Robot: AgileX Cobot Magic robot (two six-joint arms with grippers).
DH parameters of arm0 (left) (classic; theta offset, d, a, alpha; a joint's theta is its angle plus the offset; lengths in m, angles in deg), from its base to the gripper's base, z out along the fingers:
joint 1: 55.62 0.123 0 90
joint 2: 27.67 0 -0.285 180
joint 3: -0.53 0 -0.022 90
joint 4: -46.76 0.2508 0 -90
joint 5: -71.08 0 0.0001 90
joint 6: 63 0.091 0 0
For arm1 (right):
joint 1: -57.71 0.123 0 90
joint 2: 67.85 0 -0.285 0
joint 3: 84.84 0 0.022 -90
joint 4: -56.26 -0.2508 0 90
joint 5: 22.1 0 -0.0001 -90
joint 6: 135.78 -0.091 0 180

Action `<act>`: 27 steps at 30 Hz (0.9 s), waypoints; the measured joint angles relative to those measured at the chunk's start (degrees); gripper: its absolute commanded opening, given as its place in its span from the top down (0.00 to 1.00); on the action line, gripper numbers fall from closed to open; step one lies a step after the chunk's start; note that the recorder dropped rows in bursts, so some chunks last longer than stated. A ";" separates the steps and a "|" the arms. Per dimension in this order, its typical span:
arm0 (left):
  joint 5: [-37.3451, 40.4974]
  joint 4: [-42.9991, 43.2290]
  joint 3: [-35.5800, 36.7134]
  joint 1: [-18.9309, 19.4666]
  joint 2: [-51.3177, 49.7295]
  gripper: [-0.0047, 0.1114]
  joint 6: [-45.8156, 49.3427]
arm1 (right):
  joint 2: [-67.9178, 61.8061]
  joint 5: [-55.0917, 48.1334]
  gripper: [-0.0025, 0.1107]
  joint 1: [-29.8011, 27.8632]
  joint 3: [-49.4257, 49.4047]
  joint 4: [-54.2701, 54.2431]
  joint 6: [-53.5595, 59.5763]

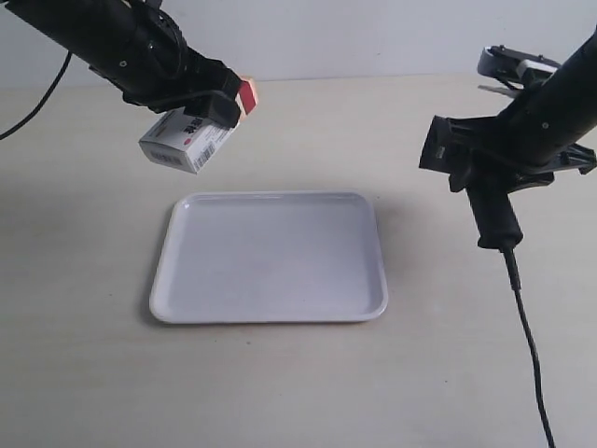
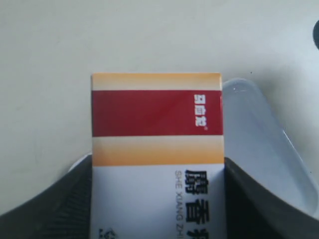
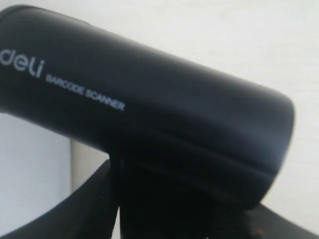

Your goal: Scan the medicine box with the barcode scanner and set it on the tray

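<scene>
Bright, even light; soft shadows; right wrist pic blurry.

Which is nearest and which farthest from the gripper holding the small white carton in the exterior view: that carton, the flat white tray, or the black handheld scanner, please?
1. The small white medicine carton: clamped in the left gripper itself, above the table.
2. The flat white plastic tray: just below and beside the carton, mid-table.
3. The black pistol-shaped barcode scanner: across the tray, held by the other arm.

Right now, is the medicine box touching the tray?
Apart. The exterior view shows the medicine box held in the air by the left pincer, with bare table between it and the tray.
</scene>
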 measured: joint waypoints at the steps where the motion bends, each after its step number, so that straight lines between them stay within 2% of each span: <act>1: -0.10 0.00 0.00 0.00 0.00 0.96 0.00 | 1.29 -0.27 0.98 0.62 -0.25 0.13 0.00; 15: -2.05 -0.55 2.03 -1.95 0.00 0.96 0.00 | 8.64 -0.60 0.98 18.52 -3.18 2.65 -3.65; 21: -3.67 -0.55 5.43 -1.95 0.00 0.96 0.00 | 8.64 -1.29 0.98 21.45 -3.18 3.64 -5.51; 27: -5.05 -0.65 5.89 -1.95 0.00 0.96 0.00 | 8.64 -3.06 0.98 23.82 -3.18 3.87 -5.74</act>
